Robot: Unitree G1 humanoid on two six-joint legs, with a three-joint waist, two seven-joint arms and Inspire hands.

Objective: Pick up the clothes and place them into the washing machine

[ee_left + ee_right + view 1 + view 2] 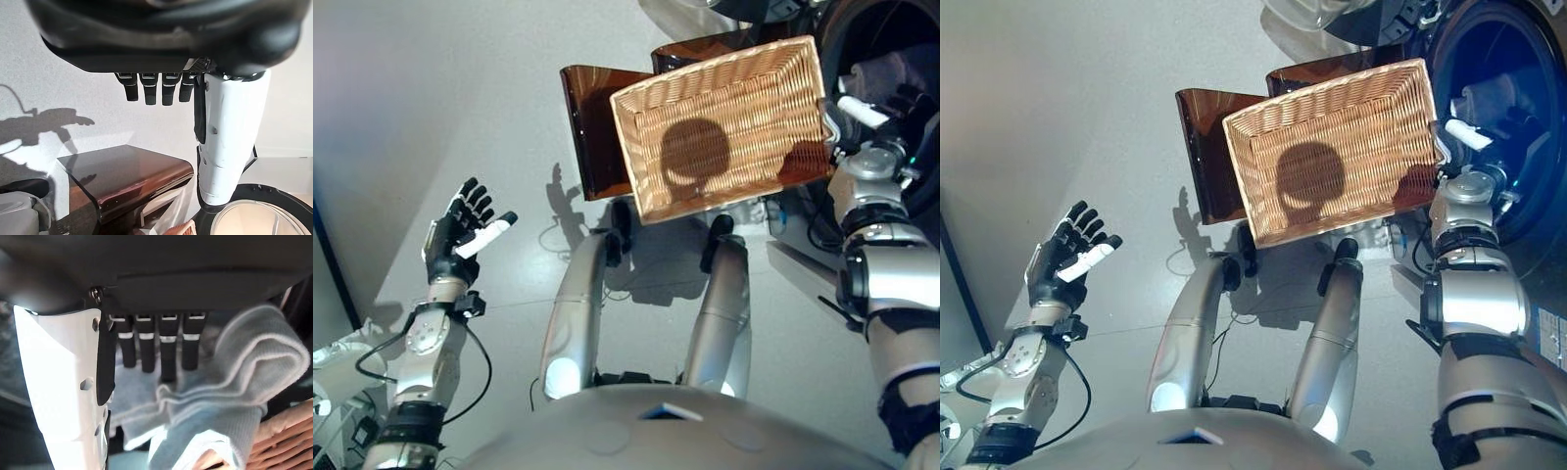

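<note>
The fingers (475, 196) of the left hand (452, 235) are straight and spread, holding nothing; the hand is raised over the bare floor (431, 98), well apart from everything else. Toward the middle, a wicker basket (729, 122) sits on a dark brown stand (587, 137), with no clothes showing in it. At the right, the right hand (1464, 137) reaches past the basket's edge into the round opening of the washing machine (1513, 88). Its fingers (166, 350) are straight and grip nothing. A light blue cloth (230, 396) lies just beyond them, inside the machine, beside the basket's rim.
</note>
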